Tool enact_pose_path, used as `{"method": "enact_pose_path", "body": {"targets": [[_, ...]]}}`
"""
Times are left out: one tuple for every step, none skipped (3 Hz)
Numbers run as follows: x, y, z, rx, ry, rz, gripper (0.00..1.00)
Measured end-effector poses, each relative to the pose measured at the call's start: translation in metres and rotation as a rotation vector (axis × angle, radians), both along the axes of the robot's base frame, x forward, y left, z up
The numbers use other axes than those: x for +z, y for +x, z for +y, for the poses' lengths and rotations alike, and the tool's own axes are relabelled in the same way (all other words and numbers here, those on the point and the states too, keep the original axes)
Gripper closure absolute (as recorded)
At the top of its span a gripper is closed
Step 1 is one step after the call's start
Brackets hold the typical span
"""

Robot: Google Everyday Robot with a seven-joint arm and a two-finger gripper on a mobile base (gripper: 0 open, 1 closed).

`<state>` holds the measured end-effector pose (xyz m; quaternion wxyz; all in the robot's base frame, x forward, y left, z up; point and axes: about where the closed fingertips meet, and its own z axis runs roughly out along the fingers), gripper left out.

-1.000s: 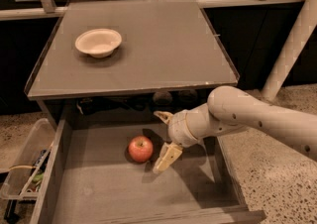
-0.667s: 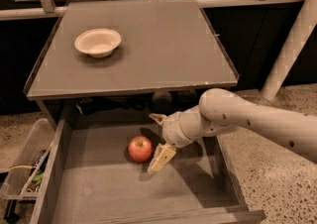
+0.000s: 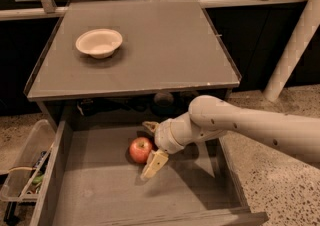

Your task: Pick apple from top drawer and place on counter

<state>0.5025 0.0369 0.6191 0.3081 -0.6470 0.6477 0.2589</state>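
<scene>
The small red apple lies on the bare bottom of the open top drawer, near its middle back. My gripper reaches into the drawer from the right and is open. One finger is at the apple's front right and the other at its back right, so the apple sits at the mouth of the fingers. The grey-brown counter is above the drawer.
A white bowl stands on the counter's left part. A clear plastic bin with small items hangs at the drawer's left. A pale post stands at the right. Speckled floor surrounds the cabinet.
The gripper has moved left across the drawer, closing the gap to the apple, which now sits between its open fingers. The apple has not moved.
</scene>
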Motion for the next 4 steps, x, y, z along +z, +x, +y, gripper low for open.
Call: {"method": "enact_pose_path", "body": {"targets": [[0.0000,0.0000,0.0000,0.000,0.000,0.000,0.18],[0.0000,0.0000,0.0000,0.000,0.000,0.000,0.41],[0.0000,0.0000,0.0001,0.000,0.000,0.000,0.65],[0.0029,-0.0023,-0.0029,0.005,0.004,0.009,0.88]]}}
